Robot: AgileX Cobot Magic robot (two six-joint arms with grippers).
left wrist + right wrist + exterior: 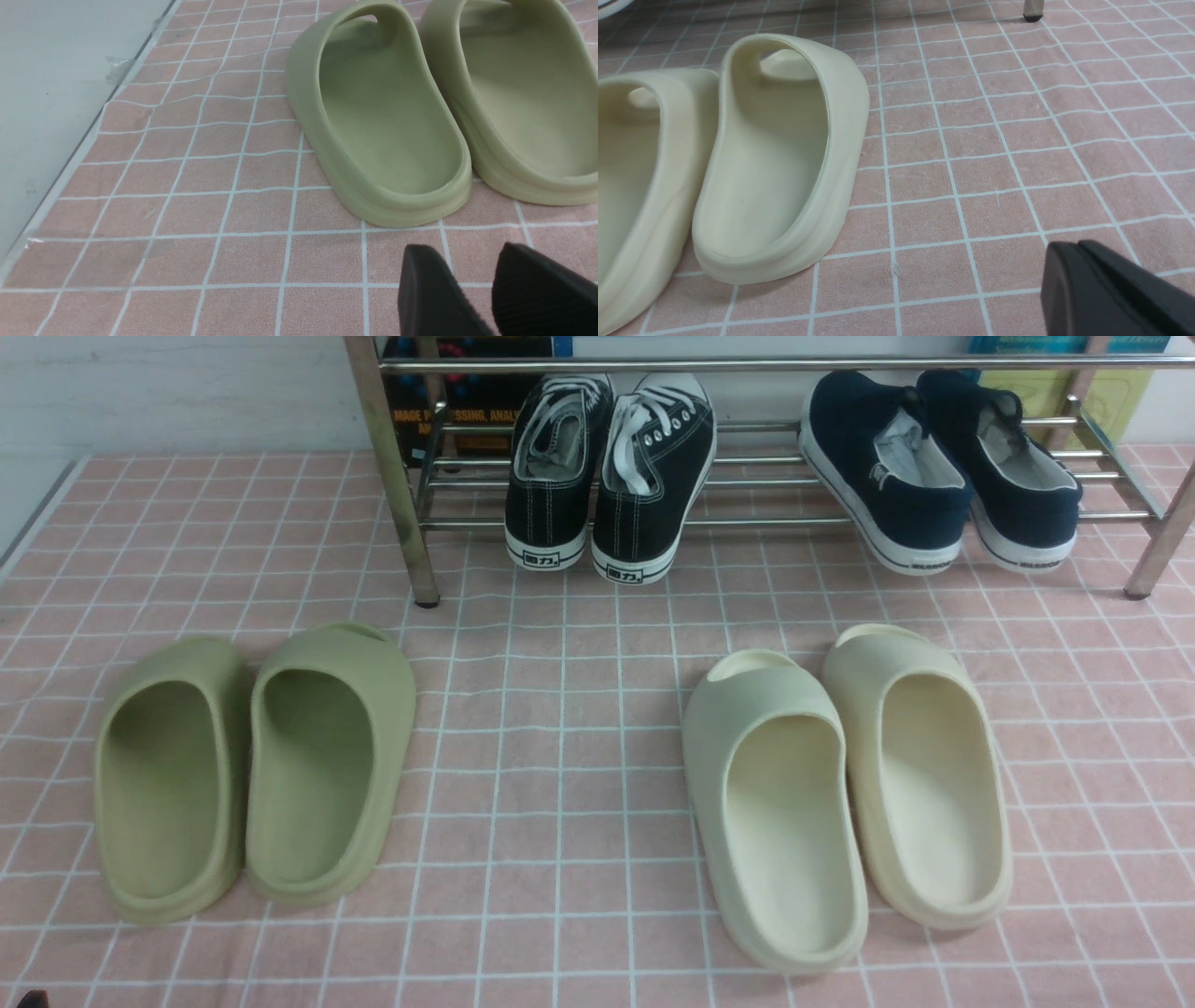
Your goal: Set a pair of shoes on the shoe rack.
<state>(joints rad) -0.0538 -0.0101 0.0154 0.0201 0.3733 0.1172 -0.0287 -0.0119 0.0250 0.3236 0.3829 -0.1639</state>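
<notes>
Right gripper (1069, 280) closed, empty, low over pink checked cloth (971, 140) on counter, beside cream slides (775, 158). Left gripper (472, 289) open, narrow gap between black fingers, empty, near heels of green slides (387, 130). Beyond, silver shoe rack (392, 476) at back of counter: navy pair of shoes (934, 467) on lower bars, rack's right half, heels outward, touching side by side. Black lace-up sneakers (607, 476) on same bars, left of navy pair.
</notes>
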